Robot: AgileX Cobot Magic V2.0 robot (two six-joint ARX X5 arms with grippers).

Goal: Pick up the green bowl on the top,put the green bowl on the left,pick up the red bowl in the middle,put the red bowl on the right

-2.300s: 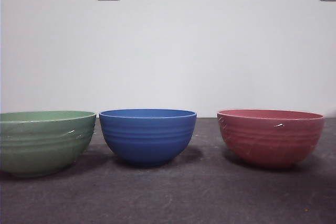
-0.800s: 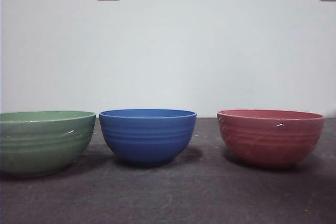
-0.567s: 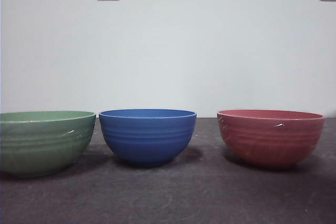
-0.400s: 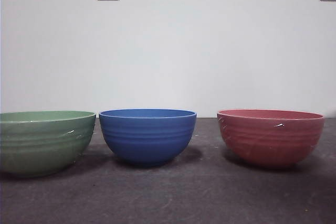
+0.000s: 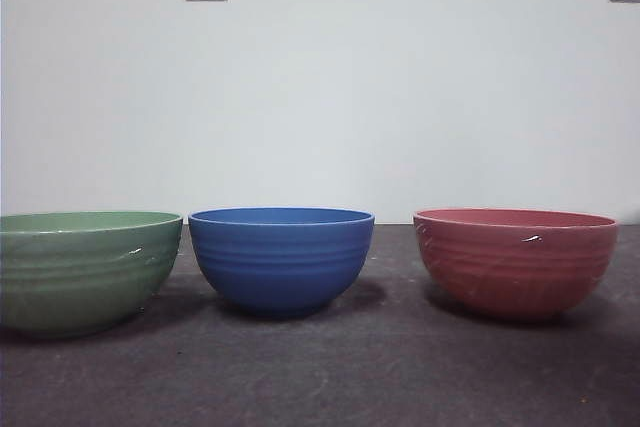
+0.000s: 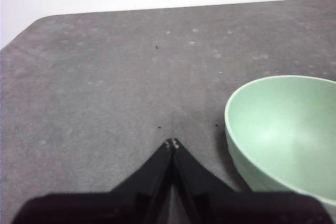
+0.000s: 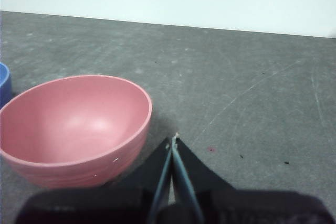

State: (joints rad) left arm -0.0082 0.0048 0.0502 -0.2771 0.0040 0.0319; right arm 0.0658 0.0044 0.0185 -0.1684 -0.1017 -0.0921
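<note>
Nothing has moved since the earlier frames: we log three bowls standing in one row, none stacked

Item, green bowl (image 5: 88,269): upright on the tabletop (image 5: 320,377), at the left end of the row, close beside the blue bowl (image 5: 281,258). Left claw (image 6: 172,144) sits just beside its rim, clenched with tips touching, holding nothing, over bare surface

Item, red bowl (image 5: 515,261): upright at the right end, well apart from the blue bowl. Right claw (image 7: 173,140) sits just beside its wall, likewise clenched and empty

Item, bearing: each bowl lies to the inner side of its own claw; the bowls are round, so no long axis governs approach

Item, room: open tabletop stretches beyond both claws; its far edge and a rounded corner show in the left wrist view, well apart from the green bowl

Item, status: we judge both placements done, with no grasp pending
</note>
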